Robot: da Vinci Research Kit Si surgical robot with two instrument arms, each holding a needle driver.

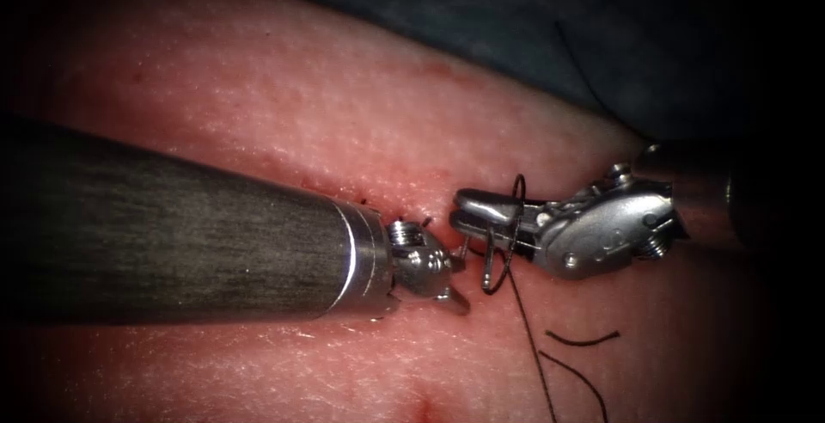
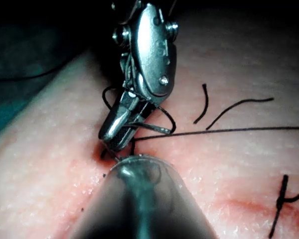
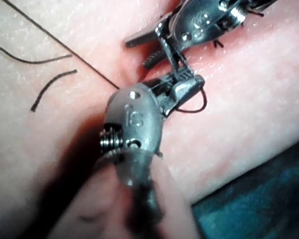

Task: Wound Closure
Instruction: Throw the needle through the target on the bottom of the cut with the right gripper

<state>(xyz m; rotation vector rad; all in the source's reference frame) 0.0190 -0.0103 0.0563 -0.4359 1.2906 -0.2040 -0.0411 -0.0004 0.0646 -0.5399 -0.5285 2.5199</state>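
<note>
Over the tissue (image 1: 284, 105), the right tool (image 1: 481, 217) has its jaws closed on the curved needle (image 1: 490, 255), seemingly near mid-curve, above the cut (image 1: 361, 195). The left tool (image 1: 455, 281), jaws parted and empty, sits just beside it. Thread (image 1: 533, 346) trails toward loose cut ends (image 1: 584, 340) on open tissue.

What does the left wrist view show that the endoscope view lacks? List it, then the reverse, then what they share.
Left wrist view: a stitch with short tails, crossing a reddened line on the tissue.
Endoscope view: the left tool with its fingers open, holding nothing.
Both: the right tool with thread looped around it (whether it grips the thread is unclear), and two cut ends of thread lying on the tissue. The needle is in the right tool's jaws.
</note>
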